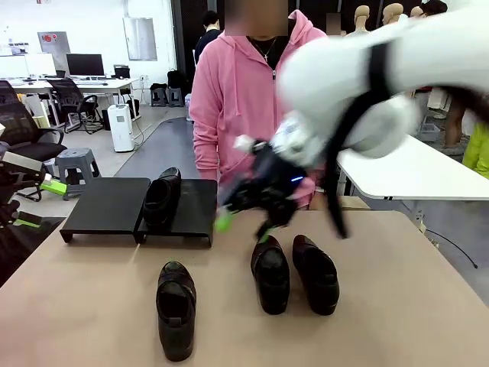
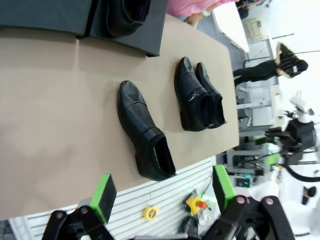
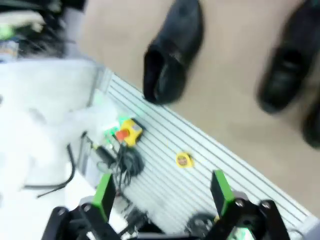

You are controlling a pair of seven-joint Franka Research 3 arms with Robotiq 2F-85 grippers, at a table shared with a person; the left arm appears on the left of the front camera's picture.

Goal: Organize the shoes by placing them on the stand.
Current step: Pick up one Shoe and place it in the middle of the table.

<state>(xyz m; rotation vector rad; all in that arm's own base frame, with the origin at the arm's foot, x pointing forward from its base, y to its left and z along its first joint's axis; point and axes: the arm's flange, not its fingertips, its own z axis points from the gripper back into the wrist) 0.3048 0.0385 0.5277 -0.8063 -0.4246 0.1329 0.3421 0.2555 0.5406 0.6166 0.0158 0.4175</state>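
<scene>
Tan tabletop (image 1: 397, 306), loose shoes (image 1: 270, 274), stand (image 1: 107, 202), person (image 1: 229, 99) behind

The stand (image 1: 107, 206) occupies the far left of the tabletop (image 1: 397, 306). One shoe (image 1: 162, 195) rests on its right tray, beside the seam. In front, the left shoe (image 1: 176, 308) lies apart from the middle shoe (image 1: 270, 274) and right shoe (image 1: 315, 273), which lie side by side.
</scene>
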